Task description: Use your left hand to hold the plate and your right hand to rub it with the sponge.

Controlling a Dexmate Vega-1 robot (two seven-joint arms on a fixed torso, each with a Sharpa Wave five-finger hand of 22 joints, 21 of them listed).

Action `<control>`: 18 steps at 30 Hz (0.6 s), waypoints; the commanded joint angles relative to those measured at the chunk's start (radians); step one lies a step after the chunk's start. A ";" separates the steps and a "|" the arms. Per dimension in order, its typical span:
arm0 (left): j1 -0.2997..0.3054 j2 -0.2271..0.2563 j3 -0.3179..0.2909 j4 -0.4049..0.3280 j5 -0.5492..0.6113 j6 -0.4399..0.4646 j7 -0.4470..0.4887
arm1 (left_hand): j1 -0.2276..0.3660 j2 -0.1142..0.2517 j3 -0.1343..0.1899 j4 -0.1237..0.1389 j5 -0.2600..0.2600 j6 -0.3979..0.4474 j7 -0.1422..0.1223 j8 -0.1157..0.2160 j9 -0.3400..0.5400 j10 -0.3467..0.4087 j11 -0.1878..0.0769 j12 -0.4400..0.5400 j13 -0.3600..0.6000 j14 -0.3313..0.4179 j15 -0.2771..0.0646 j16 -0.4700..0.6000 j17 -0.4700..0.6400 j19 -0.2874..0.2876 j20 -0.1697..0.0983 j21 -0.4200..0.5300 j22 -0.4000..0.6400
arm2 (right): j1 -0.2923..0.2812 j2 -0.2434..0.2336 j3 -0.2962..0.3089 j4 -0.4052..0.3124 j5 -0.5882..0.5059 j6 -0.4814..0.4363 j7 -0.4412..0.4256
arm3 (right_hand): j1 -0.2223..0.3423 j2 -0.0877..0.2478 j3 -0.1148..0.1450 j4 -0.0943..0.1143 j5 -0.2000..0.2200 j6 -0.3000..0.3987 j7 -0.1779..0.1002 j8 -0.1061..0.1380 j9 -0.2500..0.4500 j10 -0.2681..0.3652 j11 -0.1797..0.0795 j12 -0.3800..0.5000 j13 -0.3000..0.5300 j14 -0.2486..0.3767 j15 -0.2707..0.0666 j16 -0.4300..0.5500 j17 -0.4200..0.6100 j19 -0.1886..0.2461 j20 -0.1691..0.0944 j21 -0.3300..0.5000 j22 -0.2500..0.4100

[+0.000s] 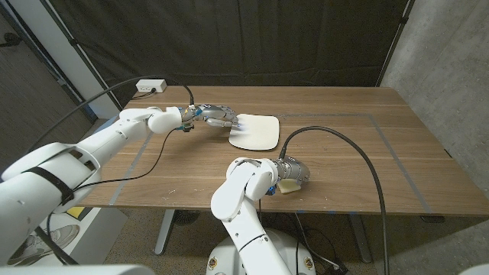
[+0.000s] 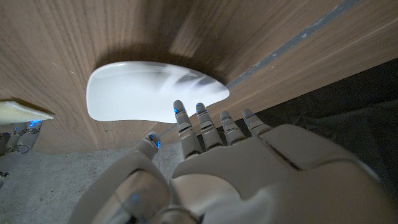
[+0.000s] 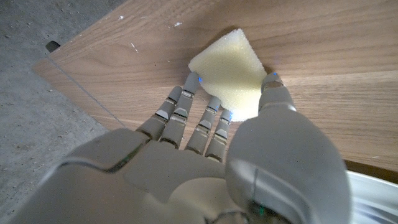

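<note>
- A white power strip (image 1: 149, 86) with a cable sits at the table's far left corner; black cables trail over the wood.
- Wooden table (image 1: 344, 130), tape lines on it, dark curtain behind.
- White plate (image 1: 255, 131) lies mid-table; left hand (image 1: 212, 117) reaches its edge, fingers spread, holding nothing.
- Right hand (image 1: 290, 174) closes its fingers around the yellow sponge (image 3: 231, 71) near the front edge.

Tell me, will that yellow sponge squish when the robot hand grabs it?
Probably yes. The sponge looks like porous foam, so it should squash under the right hand and feel light. It lies flat on the table, so it likely won't roll, though it may slide on the smooth wood.
</note>
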 commanded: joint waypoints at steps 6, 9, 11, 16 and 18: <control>-0.001 -0.001 -0.005 0.003 -0.011 -0.006 -0.013 | -0.018 0.003 -0.004 0.002 0.010 -0.037 -0.007 -0.015 0.003 -0.010 0.006 -0.004 0.004 0.003 -0.026 0.001 0.002 -0.014 0.003 -0.002 0.003 | -0.021 0.000 -0.004 0.038 0.120 -0.034 -0.205 | 0.193 0.034 -0.078 0.011 0.009 0.299 0.004 0.111 0.038 0.211 0.004 0.226 0.161 0.119 -0.181 0.223 0.196 0.054 -0.053 0.102 0.039; 0.004 0.004 -0.007 -0.009 -0.012 -0.001 -0.016 | -0.020 0.004 -0.004 0.002 0.011 -0.041 -0.008 -0.017 0.003 -0.012 0.006 -0.005 0.004 0.002 -0.025 0.001 0.002 -0.016 0.003 -0.002 0.003 | -0.024 0.000 -0.006 0.039 0.124 -0.035 -0.225 | 0.217 0.048 -0.084 0.014 0.012 0.367 0.010 0.127 0.030 0.248 0.006 0.269 0.188 0.145 -0.183 0.235 0.202 0.063 -0.056 0.123 0.045; 0.008 0.007 -0.010 -0.015 -0.016 0.001 -0.018 | -0.022 0.005 -0.004 0.002 0.011 -0.045 -0.009 -0.018 0.003 -0.014 0.009 -0.006 0.004 0.002 -0.025 0.000 0.002 -0.016 0.003 -0.002 0.003 | -0.028 0.000 -0.007 0.037 0.135 -0.038 -0.237 | 0.226 0.049 -0.088 0.015 0.013 0.380 0.012 0.127 0.025 0.266 0.007 0.288 0.199 0.171 -0.184 0.245 0.207 0.069 -0.055 0.134 0.047; 0.020 0.019 -0.014 -0.041 -0.023 0.010 -0.028 | -0.025 0.005 -0.004 0.002 0.011 -0.049 -0.010 -0.019 0.003 -0.015 0.008 -0.006 0.004 0.002 -0.025 0.000 0.002 -0.018 0.003 -0.003 0.003 | -0.043 0.000 -0.016 0.021 0.187 -0.047 -0.328 | 0.243 0.049 -0.097 0.016 0.015 0.406 0.014 0.127 0.015 0.295 0.008 0.319 0.218 0.197 -0.186 0.251 0.216 0.071 -0.058 0.153 0.053; 0.025 0.024 -0.016 -0.052 -0.024 0.014 -0.029 | -0.026 0.005 -0.004 0.002 0.011 -0.049 -0.009 -0.018 0.003 -0.013 0.008 -0.005 0.004 0.001 -0.023 0.000 0.002 -0.018 0.003 -0.003 0.003 | -0.051 0.000 -0.020 0.006 0.208 -0.044 -0.375 | 0.247 0.049 -0.099 0.016 0.016 0.391 0.014 0.115 0.010 0.285 0.008 0.315 0.215 0.200 -0.186 0.248 0.215 0.070 -0.058 0.158 0.054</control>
